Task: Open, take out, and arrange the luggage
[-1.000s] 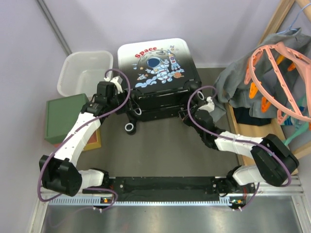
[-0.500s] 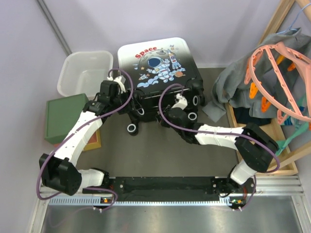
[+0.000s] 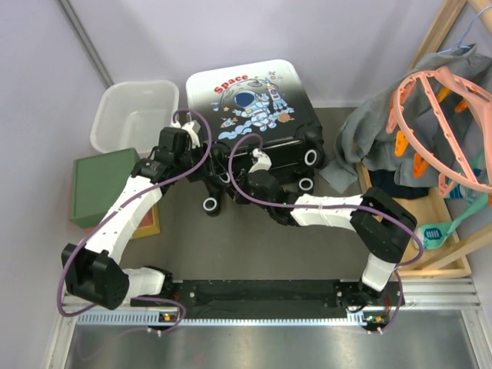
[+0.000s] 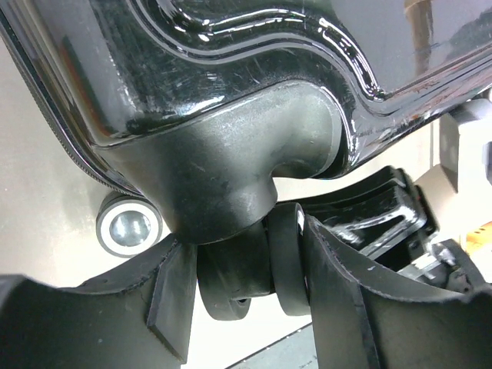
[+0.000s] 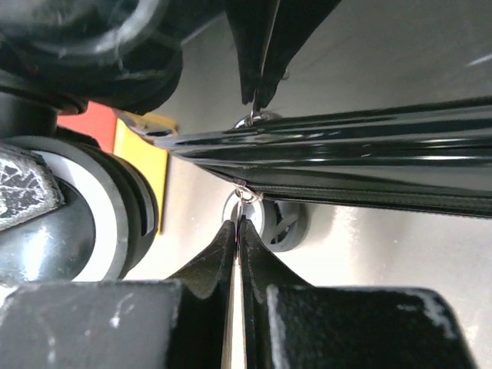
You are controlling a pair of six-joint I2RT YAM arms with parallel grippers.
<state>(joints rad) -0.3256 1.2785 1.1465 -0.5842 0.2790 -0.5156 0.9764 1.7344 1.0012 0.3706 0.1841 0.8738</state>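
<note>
Luggage [image 3: 250, 96]: wheel [image 4: 286, 257] clasped by left fingers [image 4: 361, 300]; zip pull [image 5: 241, 207] on the near-edge seam [image 5: 369, 192] pinched shut by right fingers [image 5: 207, 269].

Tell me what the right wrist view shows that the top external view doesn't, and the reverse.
Only right wrist: the right gripper is shut on a small metal zipper pull at the seam of the luggage. Only top external: the astronaut-print lid, the white basket and the green box to its left. Both: the dark shell and the wheels.
</note>
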